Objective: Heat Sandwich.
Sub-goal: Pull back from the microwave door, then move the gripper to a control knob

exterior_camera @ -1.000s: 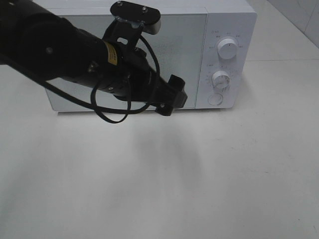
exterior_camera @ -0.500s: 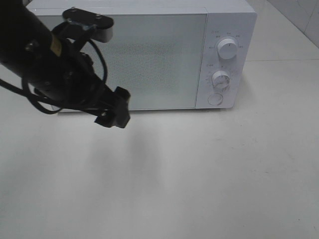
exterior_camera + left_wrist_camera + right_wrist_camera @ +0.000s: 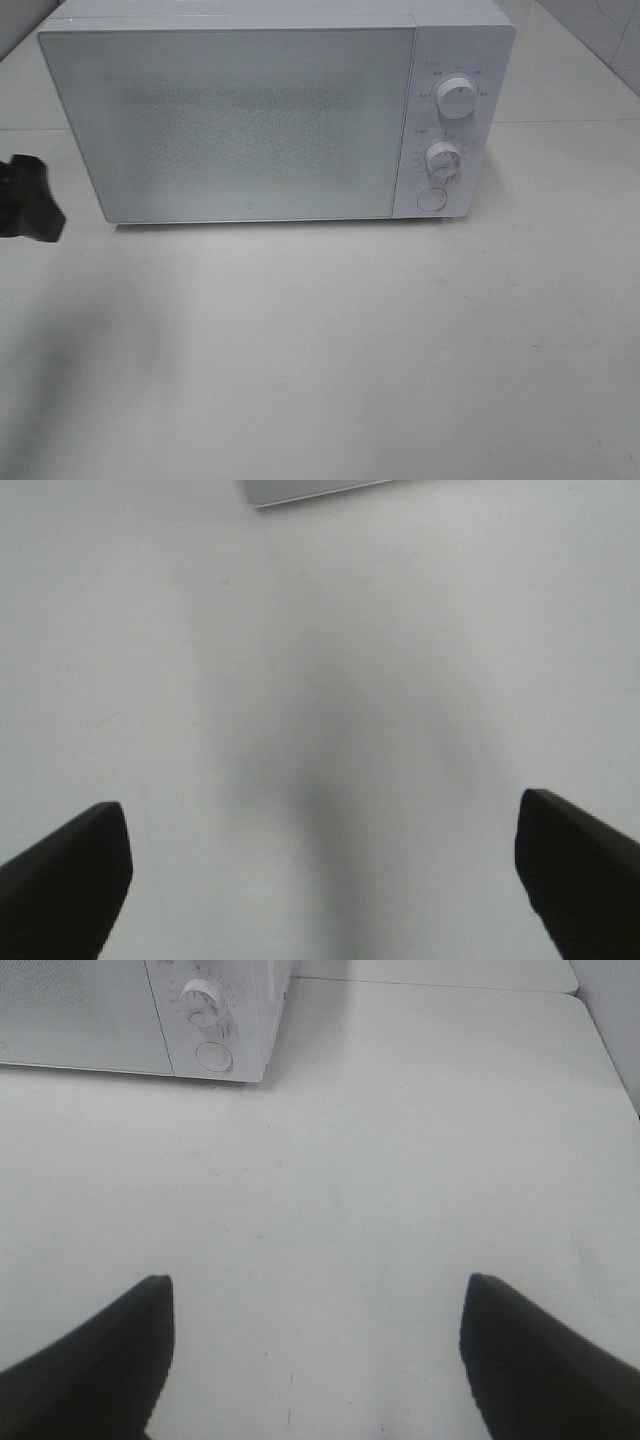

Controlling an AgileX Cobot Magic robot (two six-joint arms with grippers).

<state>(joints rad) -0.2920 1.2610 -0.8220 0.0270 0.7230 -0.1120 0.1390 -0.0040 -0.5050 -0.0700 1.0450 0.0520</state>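
Observation:
The sandwich is out of view in every frame. A white microwave (image 3: 250,110) stands at the back of the table with its door shut. My left gripper (image 3: 35,205) shows only as a black tip at the left edge of the exterior view, left of the microwave. In the left wrist view the left gripper (image 3: 325,860) is open over bare tabletop, holding nothing. The right gripper (image 3: 318,1340) is open too and empty, hovering over the table well in front of the microwave (image 3: 100,1010). It lies outside the exterior view.
The microwave's control panel carries two dials (image 3: 457,98) (image 3: 443,158) and a round button (image 3: 431,199). The white tabletop (image 3: 350,350) stretches in front of it. A corner of the microwave's base (image 3: 310,488) shows in the left wrist view.
The left arm has swung leftward from in front of the microwave door, leaving only its gripper tip at the left edge. The door is now fully in sight and shut.

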